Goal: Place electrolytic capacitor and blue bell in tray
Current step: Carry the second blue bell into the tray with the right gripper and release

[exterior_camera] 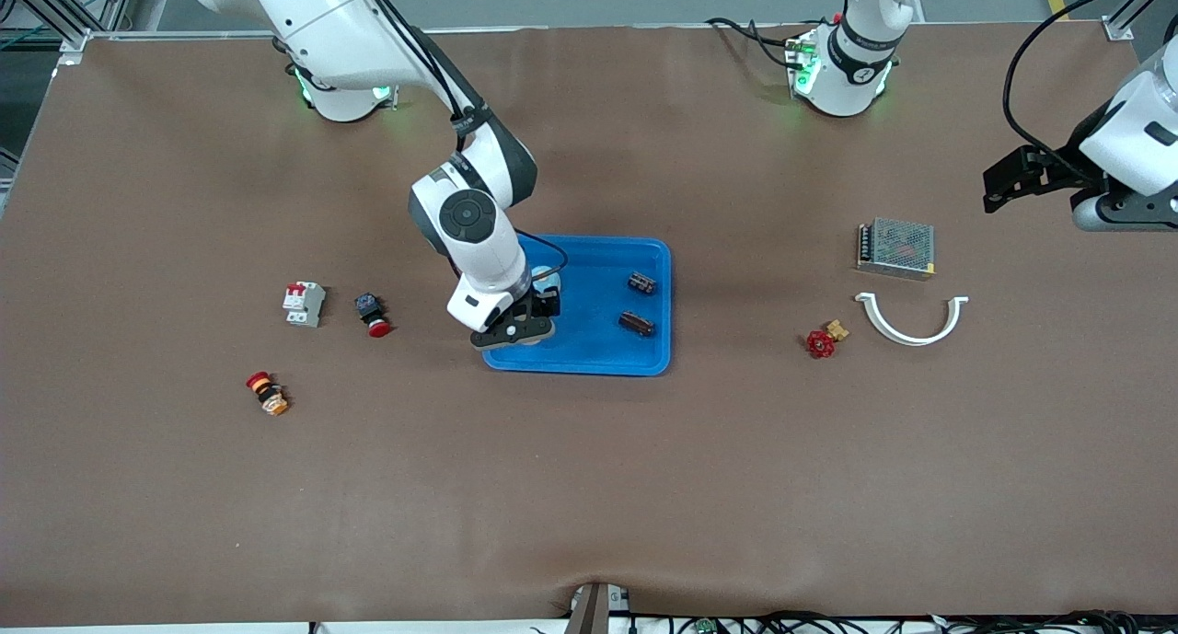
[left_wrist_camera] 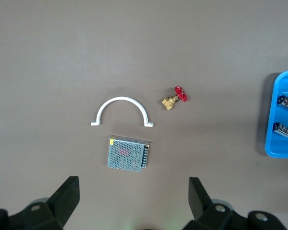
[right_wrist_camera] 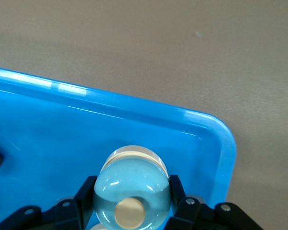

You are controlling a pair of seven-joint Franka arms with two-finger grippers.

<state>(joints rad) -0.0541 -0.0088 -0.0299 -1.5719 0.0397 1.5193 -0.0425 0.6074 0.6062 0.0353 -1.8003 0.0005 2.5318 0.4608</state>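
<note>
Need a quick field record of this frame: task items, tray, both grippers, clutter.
tray: blue tray, mid-table
capacitors: two dark capacitors lying in the tray, toward the left arm's end
blue bell: between the right gripper's fingers, over the tray's corner region
right gripper: over the tray, shut on the blue bell
left gripper: open, waiting above the power supply
clutter, left arm's end: white clamp, red valve
clutter, right arm's end: breaker, two push buttons
</note>
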